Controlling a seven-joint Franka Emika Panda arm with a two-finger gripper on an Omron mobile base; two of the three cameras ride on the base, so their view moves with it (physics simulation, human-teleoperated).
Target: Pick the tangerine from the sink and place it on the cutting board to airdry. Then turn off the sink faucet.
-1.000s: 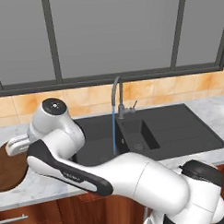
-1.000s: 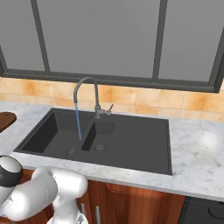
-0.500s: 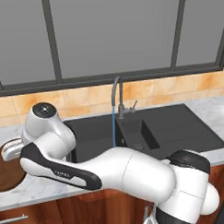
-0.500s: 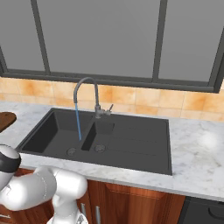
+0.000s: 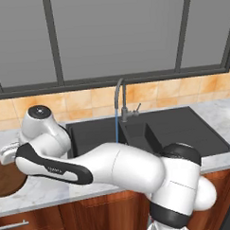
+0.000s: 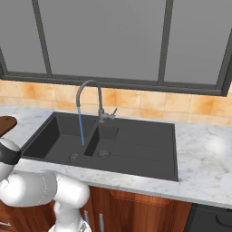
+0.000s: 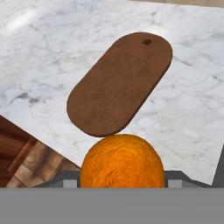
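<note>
Since the earlier pictures, the arm [image 5: 114, 166] is swung further to the left, so that its wrist and hand now hang over the left end of the bench [image 5: 39, 189], by the cutting board [image 5: 6, 176]; the base cameras are not shifted, and the sink and faucet are seen at the same places as before.

A marble bench [image 6: 204, 167] is seen running below a dark-framed window [image 6: 99, 41] and a band of orange tiles [image 6: 136, 99]. Set into it is the black sink [image 6: 136, 149], made up of a large basin and a small one, each with a round drain. At the back edge of the sink the grey faucet [image 6: 88, 88] is raised in a gooseneck, and a thin blue stream of water [image 6: 80, 127] is seen falling from its spout into the large basin.

On the bench, well to the left of the sink, the brown cutting board [image 7: 120, 83] is laid flat, with a small hole near one rounded end.

The tangerine [image 7: 122, 162] is held off the bench, in front of and above the near end of the board in the hand view. The fingers are clenched on the tangerine, whose sides are flanked by grey parts of the hand at the bottom of that view.
</note>
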